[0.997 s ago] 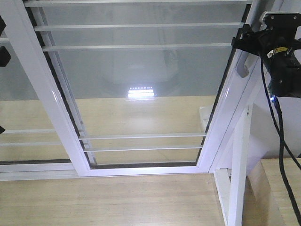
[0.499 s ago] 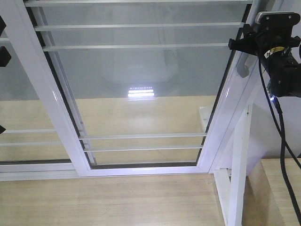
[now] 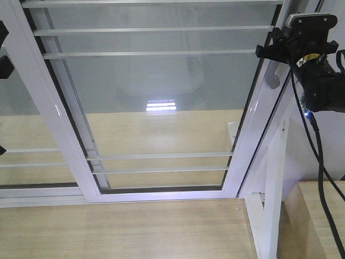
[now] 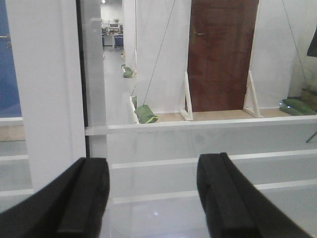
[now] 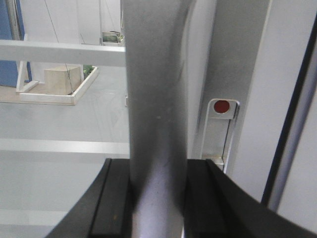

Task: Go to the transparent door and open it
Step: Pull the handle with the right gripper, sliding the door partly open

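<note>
Fingers [image 5: 115, 198] of the right gripper [image 5: 157, 198] are clamped on both sides of the grey handle [image 5: 156, 99]. The handle is on the right edge of the glass door [image 3: 161, 97], which fills the middle of the front view. The left gripper [image 4: 151, 193] has its fingers apart and faces barred glass.

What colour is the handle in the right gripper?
Grey: the pull handle shows clearest in the right wrist view.

handle [image 5: 156, 99] within right gripper [image 5: 157, 198] | post [image 3: 272, 183] right of transparent door [image 3: 156, 129]
</note>
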{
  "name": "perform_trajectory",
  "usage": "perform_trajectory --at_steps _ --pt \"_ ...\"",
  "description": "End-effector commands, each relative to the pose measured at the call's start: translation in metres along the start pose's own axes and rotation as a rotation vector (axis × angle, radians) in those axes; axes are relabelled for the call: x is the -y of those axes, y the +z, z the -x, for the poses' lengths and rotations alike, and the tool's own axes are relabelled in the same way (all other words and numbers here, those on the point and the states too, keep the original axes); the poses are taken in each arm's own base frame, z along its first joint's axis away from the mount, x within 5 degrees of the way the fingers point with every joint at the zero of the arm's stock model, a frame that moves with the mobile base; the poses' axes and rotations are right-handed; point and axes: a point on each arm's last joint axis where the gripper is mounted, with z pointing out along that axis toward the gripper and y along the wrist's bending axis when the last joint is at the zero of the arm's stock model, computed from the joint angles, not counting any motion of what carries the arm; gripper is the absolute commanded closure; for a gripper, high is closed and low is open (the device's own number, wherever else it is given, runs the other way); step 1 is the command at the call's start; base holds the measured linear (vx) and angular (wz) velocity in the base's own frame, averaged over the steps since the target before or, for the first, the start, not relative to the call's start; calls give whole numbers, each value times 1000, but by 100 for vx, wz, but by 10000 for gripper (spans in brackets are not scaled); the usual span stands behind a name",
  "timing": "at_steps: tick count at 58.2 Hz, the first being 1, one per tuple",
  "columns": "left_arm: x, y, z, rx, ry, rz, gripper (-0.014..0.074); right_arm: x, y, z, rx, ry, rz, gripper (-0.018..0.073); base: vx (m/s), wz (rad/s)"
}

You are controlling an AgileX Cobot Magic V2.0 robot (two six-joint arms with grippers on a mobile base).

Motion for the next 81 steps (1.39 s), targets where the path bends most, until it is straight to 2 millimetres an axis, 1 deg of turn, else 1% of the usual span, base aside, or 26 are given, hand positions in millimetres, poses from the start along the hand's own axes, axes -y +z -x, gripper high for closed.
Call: perform_trajectory --at_steps 1,31,48,62,70,75,80,81 --pt "0 0 20 113 -5 -4 83 -41 -6 43 204 -104 157 400 0 -1" --pt "1 0 20 117 -5 -4 83 -114 -20 45 239 -110 332 389 0 0" --pt "1 0 20 118 -5 -4 83 -161 -37 47 263 -99 449 384 0 0" --pt "1 0 20 118 -5 -4 83 -193 -52 47 276 -95 533 383 0 0" --pt "0 0 20 116 -5 -4 83 -193 -57 56 270 -112 534 383 0 0" --pt "0 0 20 113 -3 -4 83 -187 -65 72 239 -131 519 403 0 0" --pt "0 0 19 111 -3 -3 83 -180 -76 89 171 -198 505 465 0 0" --pt "0 0 19 111 -3 -3 83 -178 -80 95 169 -211 502 478 0 0"
